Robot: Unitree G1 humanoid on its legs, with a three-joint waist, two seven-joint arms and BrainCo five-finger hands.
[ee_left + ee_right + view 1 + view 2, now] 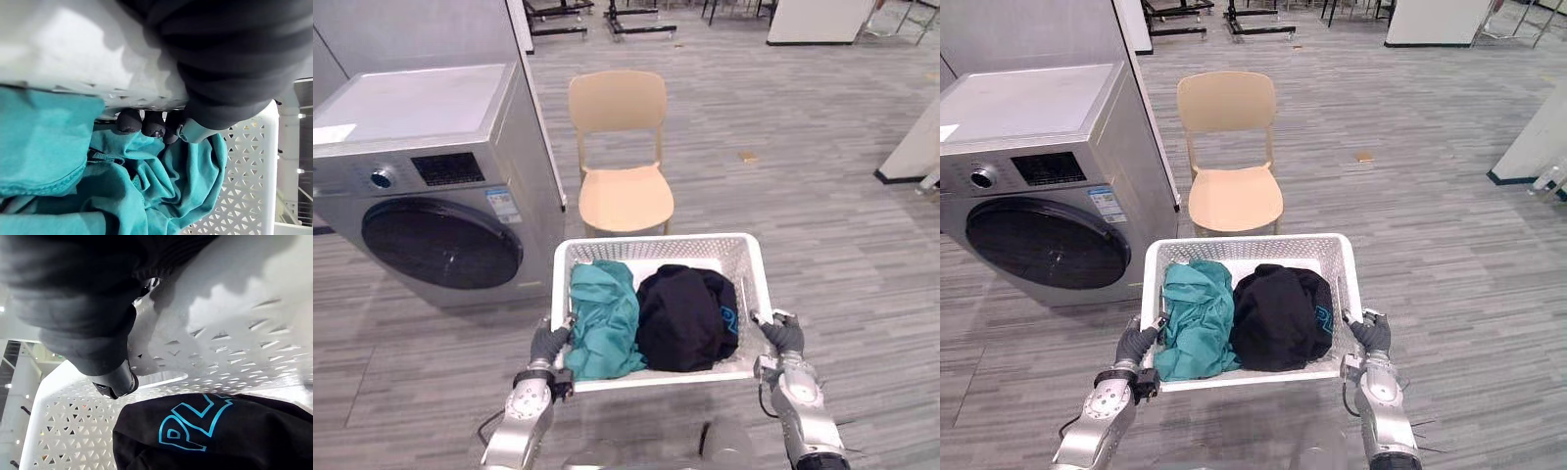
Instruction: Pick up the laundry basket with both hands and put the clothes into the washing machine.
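Laundry basket [658, 243], white and perforated, is sitting at 6 o'clock in the head view, and I am holding it in front of me by its two short sides. My left hand [548, 343] is gripping the rim at the basket's 8 o'clock corner, and its wrist camera is showing dark fingertips [129, 121] curling over the rim and down inside, just above the cloth. My right hand [785, 335] is clamping the rim at the 4 o'clock corner; in its own wrist view a dark-tipped finger [116, 381] is hooking against the inner side of the perforated wall. Two garments are lying in the basket, touching each other: a crumpled teal garment [604, 318] is filling the 9 o'clock half, reaching down to the near rim, and a black garment [685, 315] with light blue lettering is bunching up in the 3 o'clock half. The grey washing machine [431, 186] is standing at 10 o'clock from the basket, just beside it, with its round dark door [440, 243] facing my way and sitting closed. A beige chair [619, 157] is standing at 12 o'clock, just behind the basket's far rim and beside the machine. On the grey plank floor [822, 215] a small tan scrap [747, 156] is lying at 1 o'clock, well apart from the laundry basket.
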